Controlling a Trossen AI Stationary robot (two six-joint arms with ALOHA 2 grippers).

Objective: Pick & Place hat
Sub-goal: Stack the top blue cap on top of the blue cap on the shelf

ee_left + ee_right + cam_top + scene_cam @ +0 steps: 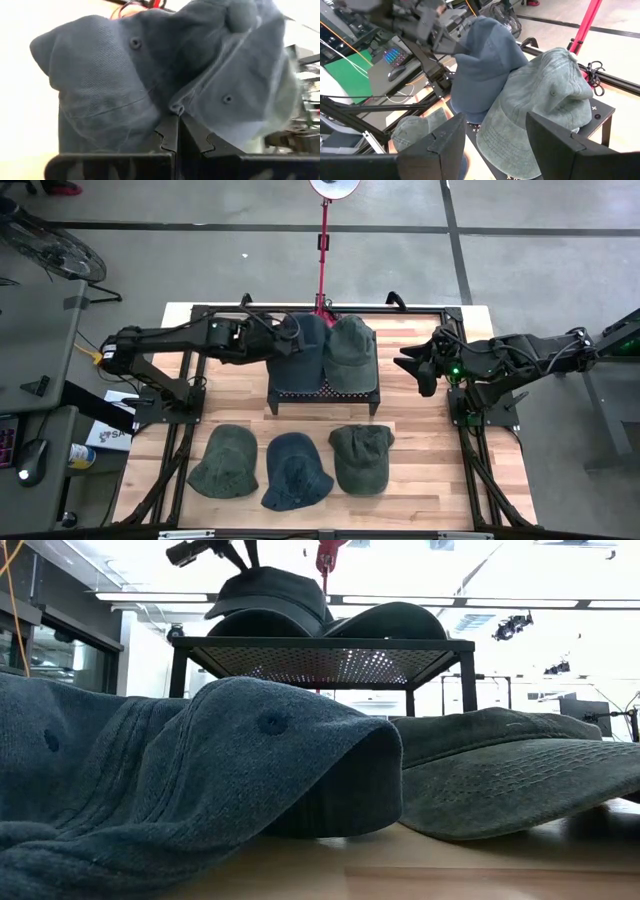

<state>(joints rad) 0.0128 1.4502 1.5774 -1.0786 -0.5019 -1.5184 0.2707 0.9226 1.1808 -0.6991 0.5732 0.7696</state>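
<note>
Between left jaws, blue hat [150, 75] pinched

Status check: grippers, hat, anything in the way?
Left gripper shut on blue hat over rack. Right gripper open, waiting beside rack. Green hat alongside, touching.

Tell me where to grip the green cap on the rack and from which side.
Pinch the crown fabric of the green cap from above. It lies on the black rack with its crown bulging upward and nothing over it. The open right tool is beside it. The blue cap, pinched by the left tool, crowds its other side.
</note>
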